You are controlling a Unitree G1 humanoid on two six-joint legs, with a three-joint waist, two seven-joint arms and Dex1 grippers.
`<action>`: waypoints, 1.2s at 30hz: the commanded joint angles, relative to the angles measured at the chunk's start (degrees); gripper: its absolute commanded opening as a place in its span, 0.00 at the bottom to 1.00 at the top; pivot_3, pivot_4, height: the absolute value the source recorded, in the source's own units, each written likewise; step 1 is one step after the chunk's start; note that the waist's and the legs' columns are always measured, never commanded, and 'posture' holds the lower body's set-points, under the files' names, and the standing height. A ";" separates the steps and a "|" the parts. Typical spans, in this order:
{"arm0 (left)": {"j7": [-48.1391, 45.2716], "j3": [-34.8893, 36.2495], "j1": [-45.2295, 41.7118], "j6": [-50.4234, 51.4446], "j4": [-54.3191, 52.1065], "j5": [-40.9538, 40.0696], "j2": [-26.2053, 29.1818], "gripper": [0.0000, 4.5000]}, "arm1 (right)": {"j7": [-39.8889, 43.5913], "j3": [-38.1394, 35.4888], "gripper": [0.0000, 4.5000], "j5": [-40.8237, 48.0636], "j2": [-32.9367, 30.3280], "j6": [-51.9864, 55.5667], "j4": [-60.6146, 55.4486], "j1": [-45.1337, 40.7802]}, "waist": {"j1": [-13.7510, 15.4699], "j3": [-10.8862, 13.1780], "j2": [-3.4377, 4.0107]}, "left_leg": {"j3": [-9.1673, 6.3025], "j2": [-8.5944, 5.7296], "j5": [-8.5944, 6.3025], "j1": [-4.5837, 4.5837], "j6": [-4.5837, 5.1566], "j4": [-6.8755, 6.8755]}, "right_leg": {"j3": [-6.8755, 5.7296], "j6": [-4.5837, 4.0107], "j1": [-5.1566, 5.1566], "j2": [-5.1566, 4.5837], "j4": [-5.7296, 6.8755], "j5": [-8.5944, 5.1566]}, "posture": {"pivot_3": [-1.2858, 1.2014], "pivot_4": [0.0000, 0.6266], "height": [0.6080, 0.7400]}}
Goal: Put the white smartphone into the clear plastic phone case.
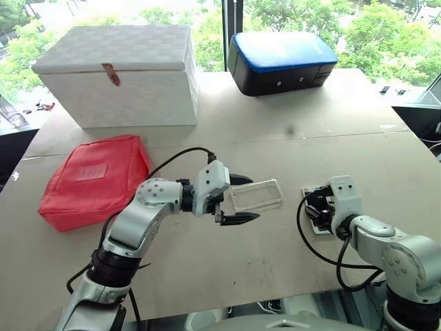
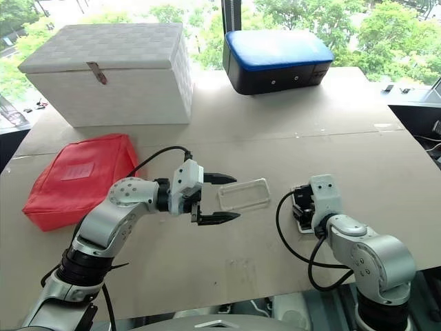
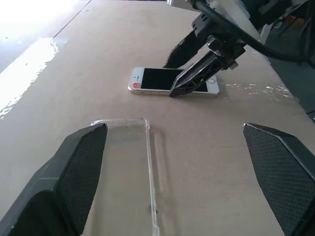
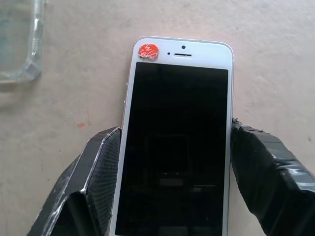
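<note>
Careful: your right pincer (image 4: 172,167) grips the white smartphone (image 4: 178,128) by its sides; squeezing unevenly could skid it. Your left pincer (image 1: 238,200) gapes, clear plastic phone case (image 1: 256,196) between its fingers.

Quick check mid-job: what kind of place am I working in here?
Probably an office or lab by a window: a plain tabletop with a white storage box and a blue-topped case, trees outside behind.

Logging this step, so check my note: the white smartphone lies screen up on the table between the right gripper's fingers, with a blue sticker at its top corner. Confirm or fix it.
One detail is wrong: the sticker is red, not blue, as the right wrist view shows. The rest holds: the white smartphone lies screen up on the table between the fingers of the right gripper.
</note>
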 commanded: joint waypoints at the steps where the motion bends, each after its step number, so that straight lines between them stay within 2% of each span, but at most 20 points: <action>1: 1.18 1.34 0.93 -1.64 -0.53 -0.21 0.01 1.00 | 7.73 0.16 0.64 2.15 -5.24 1.89 4.84 -1.74 | -0.01 0.11 0.17 | 0.00 -0.01 0.00 -0.03 0.00 0.00 | -0.01 0.00 0.00 0.00 -0.06 0.00 | 0.52 0.24 1.00; 5: 2.98 3.07 2.53 -2.22 -0.91 -0.11 0.56 1.00 | 19.14 -2.13 0.64 4.53 -13.40 -5.77 10.38 -9.90 | -0.20 0.46 0.37 | 0.02 -0.04 -0.01 -0.14 0.04 0.00 | -0.02 0.02 -0.04 -0.05 -0.19 0.01 | 0.52 0.24 1.00; 7: 4.38 4.09 3.38 -1.91 -1.58 -0.23 0.72 1.00 | 26.49 -1.14 0.63 5.68 -18.19 -10.59 13.66 -13.68 | -0.04 0.98 0.78 | 0.03 -0.05 -0.01 -0.22 0.05 0.06 | -0.09 0.03 -0.07 -0.09 -0.19 0.02 | 0.52 0.24 1.00; 10: 5.26 5.94 5.08 -2.55 -2.04 -0.38 1.72 1.00 | 36.75 4.01 0.63 5.08 -23.25 -19.47 16.64 -19.39 | 0.09 1.14 0.97 | 0.02 -0.06 0.14 -0.72 0.31 0.08 | -0.19 0.11 -0.57 -0.09 -0.09 0.09 | 0.52 0.24 1.00; 12: 6.61 6.68 7.07 -4.71 -3.15 1.46 2.57 1.00 | 43.95 10.20 0.63 2.39 -26.27 -25.94 18.81 -24.25 | -0.04 1.16 0.98 | -0.01 -0.04 0.16 -1.04 0.30 0.11 | -0.23 0.22 -0.90 -0.03 0.00 0.17 | 0.52 0.24 1.00; 14: 7.59 8.35 9.27 -3.67 -5.38 0.33 3.19 1.00 | 51.55 16.49 0.62 -1.37 -27.88 -33.95 21.32 -28.91 | -0.10 1.17 0.97 | 0.01 -0.04 0.21 -1.06 0.21 0.09 | -0.19 -0.09 -0.95 -0.02 0.03 0.26 | 0.52 0.24 1.00; 16: 8.16 10.86 11.35 -3.47 -6.26 -1.25 3.53 1.00 | 56.61 21.77 0.62 -4.72 -27.36 -39.46 24.25 -33.13 | 0.05 1.21 0.96 | 0.02 -0.05 0.26 -1.09 -0.04 0.08 | -0.12 -0.11 -0.96 -0.04 -0.04 0.25 | 0.52 0.24 1.00; 19: 8.58 14.65 15.65 -10.25 -6.81 -1.96 1.75 1.00 | 62.80 30.67 0.62 -12.58 -25.18 -48.36 30.50 -39.26 | 0.10 1.23 0.94 | 0.02 -0.07 0.18 -1.18 0.03 0.11 | -0.13 -0.09 -0.94 -0.07 -0.26 0.25 | 0.52 0.24 1.00; 23: 5.96 18.79 21.37 -7.48 -10.78 -8.04 3.79 1.00 | 69.51 39.09 0.62 -22.33 -22.76 -60.38 38.25 -43.86 | 0.37 1.31 0.88 | -0.01 -0.15 0.08 -1.26 0.14 0.25 | -0.17 -0.08 -0.93 -0.15 -0.54 0.26 | 0.52 0.24 1.00; 28: 5.76 22.13 25.56 -7.39 -12.57 -9.42 5.57 1.00 | 75.61 43.25 0.62 -29.11 -22.02 -70.19 45.48 -46.44 | 0.32 1.35 0.93 | -0.05 -0.23 0.08 -1.39 0.14 0.32 | -0.15 -0.09 -0.94 -0.16 -0.62 0.29 | 0.52 0.24 1.00; 36: 8.45 22.58 29.97 -8.34 -16.07 -8.29 5.40 1.00 | 81.70 41.32 0.62 -33.20 -19.59 -77.44 51.14 -47.78 | 0.13 1.35 0.93 | -0.05 -0.17 0.11 -1.33 0.04 0.29 | -0.15 -0.09 -0.93 -0.08 -0.54 0.31 | 0.52 0.24 1.00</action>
